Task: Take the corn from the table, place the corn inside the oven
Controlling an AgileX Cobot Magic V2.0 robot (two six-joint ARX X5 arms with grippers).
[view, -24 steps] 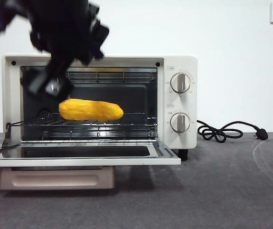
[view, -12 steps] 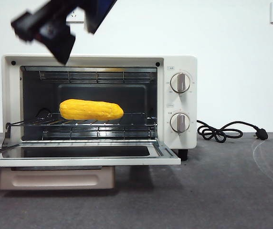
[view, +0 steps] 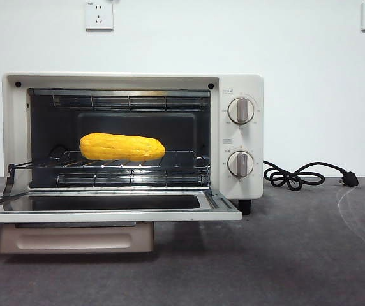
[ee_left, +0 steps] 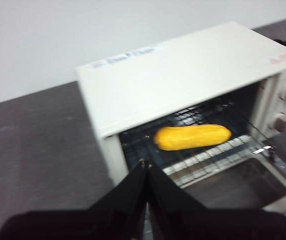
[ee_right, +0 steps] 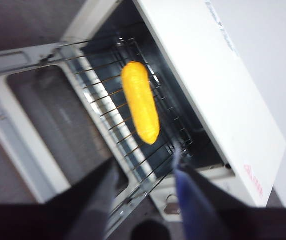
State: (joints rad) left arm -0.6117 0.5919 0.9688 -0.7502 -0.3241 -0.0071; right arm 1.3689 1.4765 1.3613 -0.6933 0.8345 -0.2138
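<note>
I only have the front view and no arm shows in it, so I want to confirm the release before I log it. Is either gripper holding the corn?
Observer: No. The left gripper has its jaws shut on nothing, outside the oven and apart from the corn.
Operator: And the right one?
Observer: The right gripper is open and empty, above the lowered door, and the corn lies beyond it on the wire rack.
Operator: What is on the oven's top? I see it edge-on.
Observer: A printed label along one edge of the top panel; the text is too blurred to read.
</note>
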